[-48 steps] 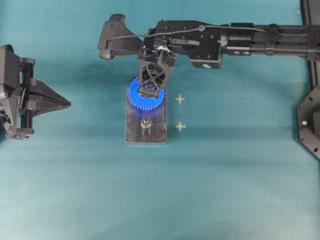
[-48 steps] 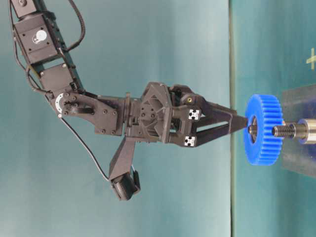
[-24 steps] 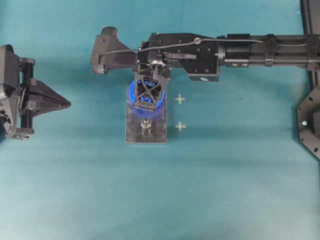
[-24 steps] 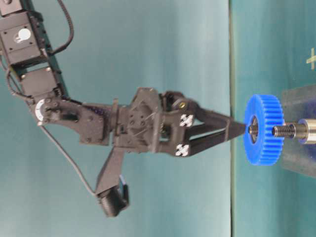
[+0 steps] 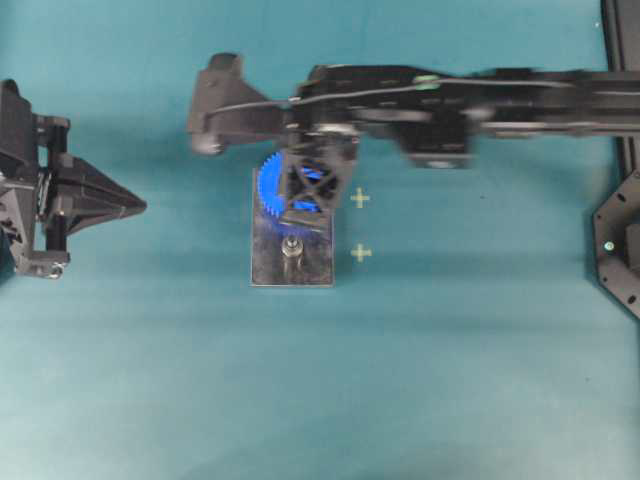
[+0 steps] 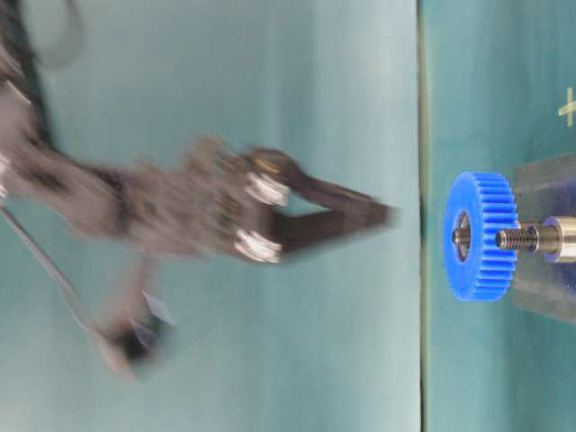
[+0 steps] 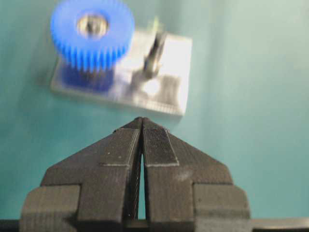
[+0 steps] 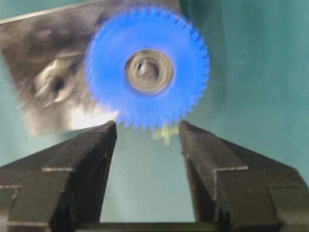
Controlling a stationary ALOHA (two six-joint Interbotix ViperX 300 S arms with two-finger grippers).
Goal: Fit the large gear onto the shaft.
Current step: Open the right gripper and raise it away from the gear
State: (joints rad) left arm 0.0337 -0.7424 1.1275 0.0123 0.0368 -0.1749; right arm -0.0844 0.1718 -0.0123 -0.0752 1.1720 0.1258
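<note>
Large gear (image 8: 147,71) sits on the shaft (image 8: 146,70) over the grey plate (image 8: 43,63), at 12 o'clock from the right gripper (image 8: 147,133); jaws apart, empty, clear of it. Left gripper (image 7: 141,123) pinched together, farther off.

Right arm (image 6: 180,211) smeared by blur (table-level view); large gear (image 5: 270,185) in full view.

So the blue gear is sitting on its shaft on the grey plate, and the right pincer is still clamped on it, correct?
Not quite. The blue gear does sit on its shaft on the grey plate, but the right pincer has let go: the right wrist view shows its jaws open, clear of the gear.
</note>
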